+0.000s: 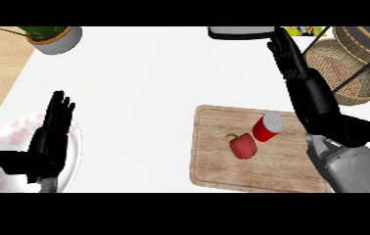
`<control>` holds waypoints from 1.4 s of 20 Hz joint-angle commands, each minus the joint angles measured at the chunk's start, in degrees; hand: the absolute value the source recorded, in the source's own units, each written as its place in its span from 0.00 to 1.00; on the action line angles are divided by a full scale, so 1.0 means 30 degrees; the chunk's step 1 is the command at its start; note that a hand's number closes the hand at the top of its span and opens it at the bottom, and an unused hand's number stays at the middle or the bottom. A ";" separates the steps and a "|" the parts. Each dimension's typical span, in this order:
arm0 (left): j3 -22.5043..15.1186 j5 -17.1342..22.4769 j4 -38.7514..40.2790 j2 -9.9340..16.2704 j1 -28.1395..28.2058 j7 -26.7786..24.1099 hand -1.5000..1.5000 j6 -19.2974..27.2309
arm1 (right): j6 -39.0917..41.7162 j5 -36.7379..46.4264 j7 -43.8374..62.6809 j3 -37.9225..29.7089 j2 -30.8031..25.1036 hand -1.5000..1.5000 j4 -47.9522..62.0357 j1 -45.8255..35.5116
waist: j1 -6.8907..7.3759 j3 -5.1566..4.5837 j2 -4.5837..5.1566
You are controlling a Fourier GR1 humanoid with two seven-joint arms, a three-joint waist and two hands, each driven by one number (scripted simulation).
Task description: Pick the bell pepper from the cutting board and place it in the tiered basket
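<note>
A red bell pepper (243, 145) with a green stem lies near the middle of the wooden cutting board (217, 165). The tiered basket (339, 62), woven on a dark wire frame, stands at the far right edge. My right hand (288, 58) is raised above the counter beyond the board, fingers straight and open, holding nothing, just left of the basket. My left hand (49, 131) rests open at the lower left, fingers up, over a plate.
A red can with a white lid (269, 126) stands on the board right beside the pepper. A white plate (14, 131) with pink marks lies under the left hand. A potted plant (52, 37) sits far left, a grey appliance (240, 32) at the back.
</note>
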 commanded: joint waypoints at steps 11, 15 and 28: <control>-0.2837 -0.3020 -0.0395 -0.0248 -0.3273 0.1307 0.50 0.0518 | 1.2634 -1.1129 -0.0552 -0.0613 0.0855 0.00 0.4043 0.0833 | 0.0563 -0.0655 0.0780; -0.3384 -0.3724 -0.0569 -0.0584 -0.4413 0.3195 0.50 0.1321 | 1.9024 -1.3394 -0.1184 -0.1827 -0.1680 0.00 0.5317 0.0227 | 0.0270 -0.0710 0.0396; -0.3339 -0.4119 0.0458 -0.1094 -0.4392 0.3387 0.50 0.1666 | 2.3438 -0.2269 -0.3225 -0.6230 -0.9746 0.00 -0.0894 -0.2806 | -0.0599 -0.0754 -0.0072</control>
